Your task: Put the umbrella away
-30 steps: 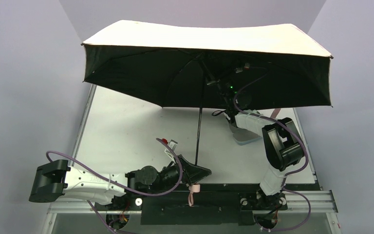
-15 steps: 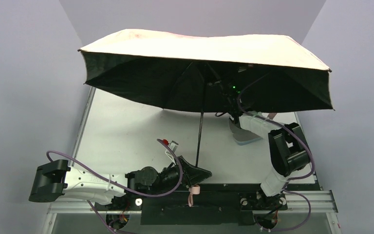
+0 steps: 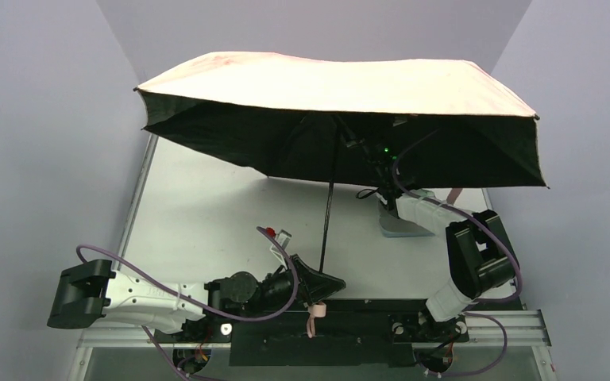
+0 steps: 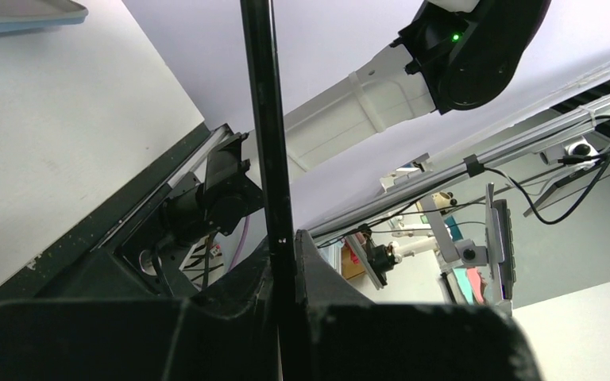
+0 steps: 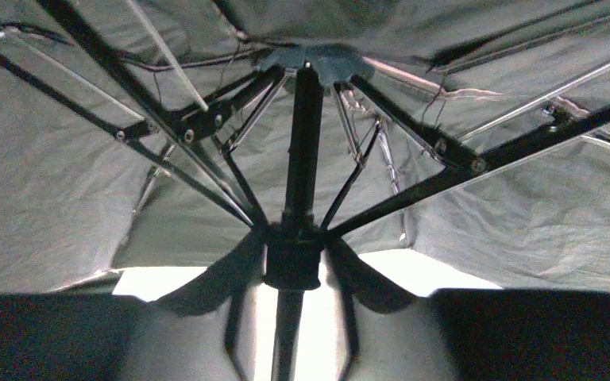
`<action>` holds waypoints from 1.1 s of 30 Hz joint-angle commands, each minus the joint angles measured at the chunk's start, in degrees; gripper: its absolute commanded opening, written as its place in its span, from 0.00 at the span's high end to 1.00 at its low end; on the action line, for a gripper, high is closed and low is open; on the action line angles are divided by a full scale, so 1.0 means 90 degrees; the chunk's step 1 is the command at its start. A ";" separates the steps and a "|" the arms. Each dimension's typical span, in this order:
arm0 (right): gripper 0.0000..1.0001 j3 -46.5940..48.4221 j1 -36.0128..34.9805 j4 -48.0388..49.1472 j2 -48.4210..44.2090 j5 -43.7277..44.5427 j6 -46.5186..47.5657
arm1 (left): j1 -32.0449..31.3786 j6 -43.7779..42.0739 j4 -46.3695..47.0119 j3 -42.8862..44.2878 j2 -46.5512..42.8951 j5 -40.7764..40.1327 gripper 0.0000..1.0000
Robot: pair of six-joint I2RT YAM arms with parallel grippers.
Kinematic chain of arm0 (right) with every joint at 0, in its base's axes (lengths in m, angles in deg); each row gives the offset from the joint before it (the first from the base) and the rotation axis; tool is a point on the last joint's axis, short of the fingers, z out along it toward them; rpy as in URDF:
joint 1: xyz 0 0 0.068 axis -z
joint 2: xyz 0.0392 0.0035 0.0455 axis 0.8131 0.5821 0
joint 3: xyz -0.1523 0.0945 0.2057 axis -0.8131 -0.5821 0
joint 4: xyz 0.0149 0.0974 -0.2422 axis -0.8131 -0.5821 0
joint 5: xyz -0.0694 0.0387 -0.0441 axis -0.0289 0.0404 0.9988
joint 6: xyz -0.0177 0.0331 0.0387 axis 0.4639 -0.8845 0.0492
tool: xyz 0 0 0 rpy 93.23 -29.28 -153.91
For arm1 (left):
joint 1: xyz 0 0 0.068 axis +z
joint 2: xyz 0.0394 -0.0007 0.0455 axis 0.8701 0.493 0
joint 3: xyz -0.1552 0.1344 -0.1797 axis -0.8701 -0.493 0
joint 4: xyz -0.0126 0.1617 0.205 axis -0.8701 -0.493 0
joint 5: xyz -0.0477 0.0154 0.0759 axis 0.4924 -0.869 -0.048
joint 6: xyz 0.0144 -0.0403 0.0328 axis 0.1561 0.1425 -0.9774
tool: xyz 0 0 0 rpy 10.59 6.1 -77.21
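Top view: umbrella [image 3: 341, 87] open, upright over table [image 3: 206, 206]. Looks light, but broad canopy likely sways.
Left wrist: left gripper [image 4: 284, 254] clamped low on thin, stiff shaft [image 4: 266, 119].
Right wrist: right gripper [image 5: 292, 341] under runner [image 5: 292, 258], blurred, grip impossible to tell. Runner best hold; ribs fragile.

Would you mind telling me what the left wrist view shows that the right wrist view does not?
Only left wrist: the left gripper clamped on the umbrella's shaft, the white table, the right arm. Only right wrist: the canopy's dark underside, ribs and runner. Both: the black shaft.
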 commanded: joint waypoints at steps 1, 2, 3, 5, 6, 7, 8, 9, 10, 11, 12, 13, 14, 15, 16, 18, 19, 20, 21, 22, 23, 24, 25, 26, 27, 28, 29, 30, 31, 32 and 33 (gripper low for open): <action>0.86 -0.0049 0.0051 -0.0043 -0.0240 0.0228 0.0135 | -0.0054 -0.0239 0.0545 0.0071 -0.0037 0.0062 1.00; 0.95 -0.0068 0.0050 -0.0101 -0.0264 0.0227 0.0161 | -0.0053 -0.0240 0.0544 0.0064 -0.0037 0.0054 1.00; 0.99 -0.0095 0.0049 -0.0145 -0.0298 0.0219 0.0215 | -0.0053 -0.0245 0.0539 0.0061 -0.0045 0.0053 1.00; 1.00 -0.0101 0.0037 -0.0274 -0.0349 0.0184 0.0304 | -0.0057 -0.0255 0.0513 0.0047 -0.0043 0.0028 1.00; 1.00 -0.0089 0.0038 -0.0320 -0.0362 0.0161 0.0328 | -0.0055 -0.0256 0.0504 0.0048 -0.0040 0.0019 1.00; 1.00 -0.0051 0.0039 -0.0347 -0.0404 0.0090 0.0369 | -0.0055 -0.0256 0.0472 0.0053 -0.0043 0.0011 1.00; 1.00 -0.0021 0.0039 -0.0451 -0.0414 0.0031 0.0395 | -0.0054 -0.0261 0.0454 0.0057 -0.0045 0.0000 1.00; 0.95 0.0054 0.0039 -0.0623 -0.0458 -0.0101 0.0476 | -0.0055 -0.0270 0.0423 0.0057 -0.0049 -0.0013 1.00; 0.62 0.0081 0.0034 -0.0772 -0.0494 -0.0172 0.0551 | -0.0054 -0.0278 0.0405 0.0070 -0.0053 -0.0035 1.00; 0.41 0.0089 0.0032 -0.1109 -0.0612 -0.0286 0.0717 | -0.0060 -0.0308 0.0335 0.0076 -0.0080 -0.0050 1.00; 0.21 0.0079 0.0025 -0.1298 -0.0679 -0.0368 0.0942 | -0.0061 -0.0326 0.0283 0.0096 -0.0098 -0.0091 1.00; 0.18 0.0027 0.0027 -0.1773 -0.0866 -0.0398 0.1092 | -0.0055 -0.0364 0.0158 0.0106 -0.0141 -0.0117 1.00; 0.15 -0.0037 0.0012 -0.2031 -0.1091 -0.0435 0.1402 | -0.0053 -0.0389 0.0087 0.0134 -0.0195 -0.0183 1.00; 0.15 -0.0062 0.0006 -0.2632 -0.1216 -0.0451 0.1590 | -0.0053 -0.0429 -0.0054 0.0149 -0.0229 -0.0261 1.00; 0.14 -0.0120 -0.0016 -0.2924 -0.1445 -0.0473 0.1966 | -0.0052 -0.0450 -0.0141 0.0178 -0.0293 -0.0300 1.00; 0.14 -0.0234 -0.0048 -0.3684 -0.1804 -0.0473 0.2415 | -0.0054 -0.0552 -0.0518 0.0248 -0.0371 -0.0422 1.00; 0.14 -0.0259 -0.0056 -0.4141 -0.1914 -0.0465 0.2551 | -0.0053 -0.0585 -0.0617 0.0303 -0.0395 -0.0489 1.00; 0.14 -0.0267 -0.0057 -0.4431 -0.2134 -0.0427 0.2853 | -0.0052 -0.0639 -0.0824 0.0337 -0.0430 -0.0531 1.00; 0.13 -0.0250 -0.0071 -0.5024 -0.2241 -0.0384 0.3029 | -0.0048 -0.0663 -0.0921 0.0403 -0.0448 -0.0611 1.00; 0.13 -0.0145 -0.0089 -0.5770 -0.2482 -0.0229 0.3439 | -0.0051 -0.0705 -0.1105 0.0436 -0.0460 -0.0656 1.00; 0.13 -0.0058 -0.0157 -0.6193 -0.2586 -0.0094 0.3659 | -0.0042 -0.0725 -0.1184 0.0497 -0.0459 -0.0728 1.00; 0.13 0.0135 -0.0210 -0.6937 -0.2790 0.0246 0.4136 | -0.0047 -0.0762 -0.1344 0.0536 -0.0441 -0.0758 1.00; 0.13 0.0239 -0.0343 -0.7274 -0.2881 0.0612 0.4560 | -0.0040 -0.0783 -0.1401 0.0607 -0.0434 -0.0795 1.00; 0.13 0.0441 -0.0416 -0.7783 -0.2999 0.0800 0.4747 | -0.0030 -0.0820 -0.1515 0.0635 -0.0386 -0.0806 1.00; 0.13 0.0543 -0.0561 -0.7980 -0.3034 0.1100 0.5018 | -0.0026 -0.0841 -0.1575 0.0725 -0.0358 -0.0836 1.00; 0.13 0.0749 -0.0627 -0.8345 -0.3054 0.1234 0.5132 | -0.0029 -0.0876 -0.1671 0.0767 -0.0293 -0.0846 1.00; 0.13 0.0868 -0.0735 -0.8525 -0.3042 0.1474 0.5312 | -0.0034 -0.0898 -0.1706 0.0848 -0.0253 -0.0856 1.00; 0.13 0.1108 -0.0809 -0.8818 -0.2988 0.1573 0.5377 | -0.0034 -0.0935 -0.1753 0.0922 -0.0182 -0.0844 1.00; 0.13 0.1330 -0.0829 -0.8913 -0.2903 0.1718 0.5466 | -0.0033 -0.0947 -0.1774 0.0954 -0.0115 -0.0835 1.00; 0.13 0.1427 -0.0857 -0.9057 -0.2865 0.1768 0.5497 | -0.0038 -0.0957 -0.1777 0.0997 -0.0081 -0.0812 1.00; 0.14 0.1612 -0.0868 -0.9091 -0.2801 0.1840 0.5548 | -0.0034 -0.0958 -0.1774 0.1001 -0.0026 -0.0800 1.00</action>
